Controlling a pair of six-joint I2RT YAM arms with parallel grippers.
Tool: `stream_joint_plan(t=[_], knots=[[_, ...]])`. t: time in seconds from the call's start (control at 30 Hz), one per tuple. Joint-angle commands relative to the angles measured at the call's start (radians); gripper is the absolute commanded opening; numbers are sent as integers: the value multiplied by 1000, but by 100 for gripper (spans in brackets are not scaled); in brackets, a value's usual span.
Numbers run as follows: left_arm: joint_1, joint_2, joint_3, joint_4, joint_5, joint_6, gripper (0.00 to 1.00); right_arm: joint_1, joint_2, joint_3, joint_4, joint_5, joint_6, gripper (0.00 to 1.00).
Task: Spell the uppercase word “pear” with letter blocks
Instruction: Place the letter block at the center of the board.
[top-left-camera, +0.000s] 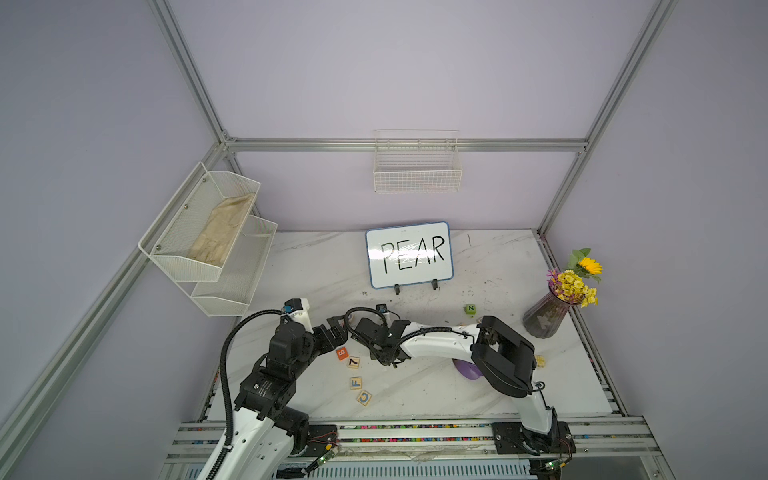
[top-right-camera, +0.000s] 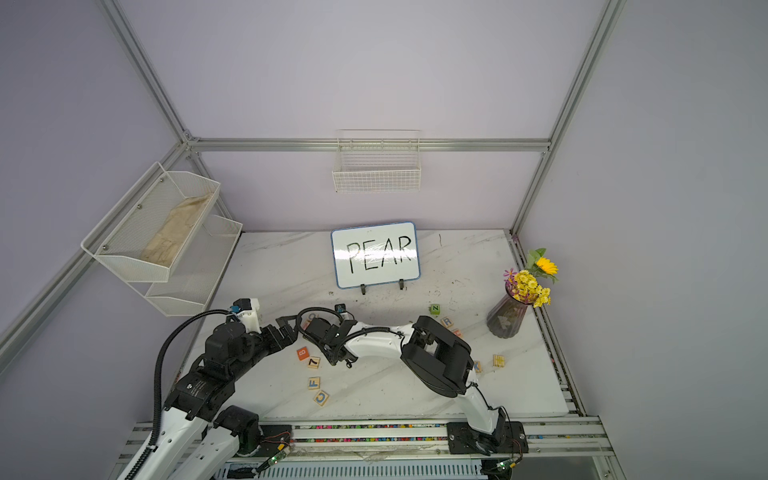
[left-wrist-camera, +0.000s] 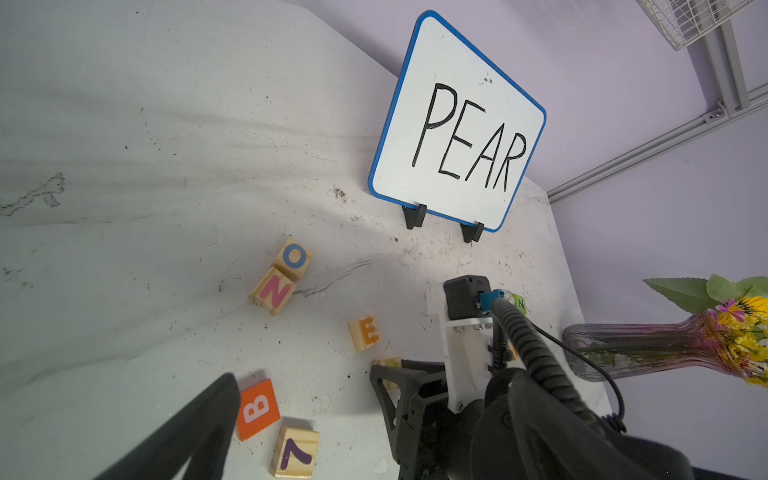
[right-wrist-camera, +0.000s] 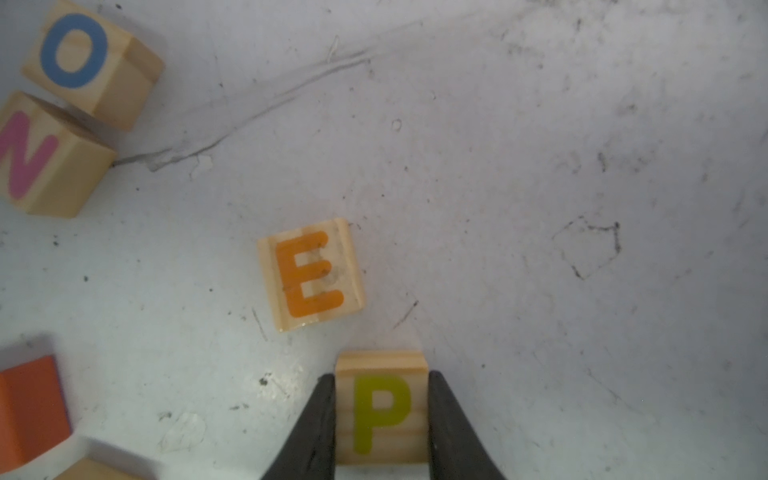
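Right wrist view cuts off the pink N block and the orange B cube at its edge; the left gripper shows only one finger, far to the side, so its jaws seem wide; the right gripper pinches the P block, near the E block but apart from it; the R block peeks past the right arm; the table is scuffed white marble and the walls are lilac; a whiteboard and a vase stand behind.

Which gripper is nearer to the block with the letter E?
Right. The right gripper, shut on the P block, is just beside the E block. The left gripper is farther off, by the orange B block.
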Motion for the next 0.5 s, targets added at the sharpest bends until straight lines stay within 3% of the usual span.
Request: stream_joint_plan(t=[0.0, 0.47], knots=[[7, -11, -22, 1, -9, 10, 100, 13, 37, 6, -36, -30, 18, 24], [7, -28, -32, -30, -37, -5, 100, 15, 32, 4, -31, -38, 13, 30]])
